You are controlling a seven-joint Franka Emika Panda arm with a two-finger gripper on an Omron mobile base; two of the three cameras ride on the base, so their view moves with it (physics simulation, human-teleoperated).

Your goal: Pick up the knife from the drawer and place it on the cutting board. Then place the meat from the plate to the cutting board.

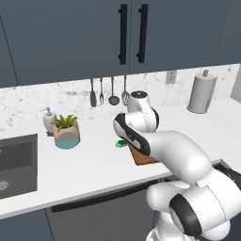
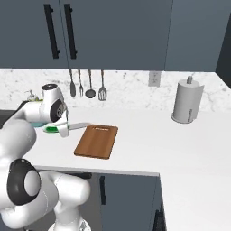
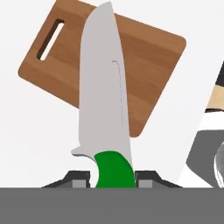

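Green and close to the lens, the knife's handle (image 3: 114,168) sits pinched between the two dark fingertips (image 3: 78,178) of the gripper (image 3: 113,179), so the gripper is clamped on the knife (image 3: 104,87). The silvery blade reaches out over the cutting board (image 3: 148,65), above it rather than on it. From the right base view the knife (image 2: 67,127) hangs just beside the board's (image 2: 96,141) far-left corner, over the white counter (image 2: 180,144). It looks light and stiff — a hard, smooth handle that could twist in a narrow grip, so holding mid-handle seems the safe place, away from the blade. Lowering it flat onto the board is likely next — the board should not budge.
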